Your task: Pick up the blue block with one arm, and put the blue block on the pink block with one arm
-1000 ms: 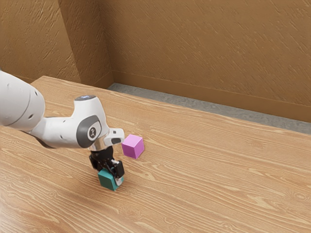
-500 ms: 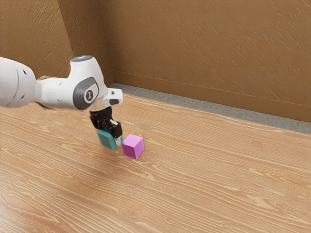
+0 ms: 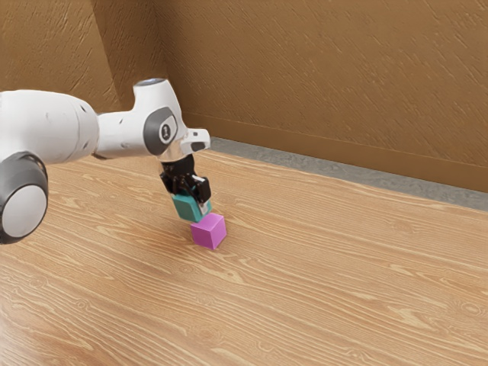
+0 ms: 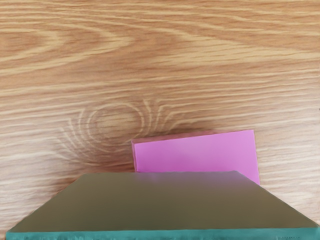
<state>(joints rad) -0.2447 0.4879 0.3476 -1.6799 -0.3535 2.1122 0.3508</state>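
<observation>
Broad wood-grain surface [image 3: 343,267] below, and over it the big white jointed arm [image 3: 69,141] reaches in from the exterior view's left. At its end, the black two-finger tool [image 3: 194,200] is clamped on the small teal-toned blue block [image 3: 188,207]. It hangs in the air just above the small pink block [image 3: 209,231], a shade toward the arm's side. In the wrist view, pink peeks out beyond the held block's edge, so it looks not quite centred. Best play: slide across until the faces line up, square the edges, lower gently, and release only on contact.
</observation>
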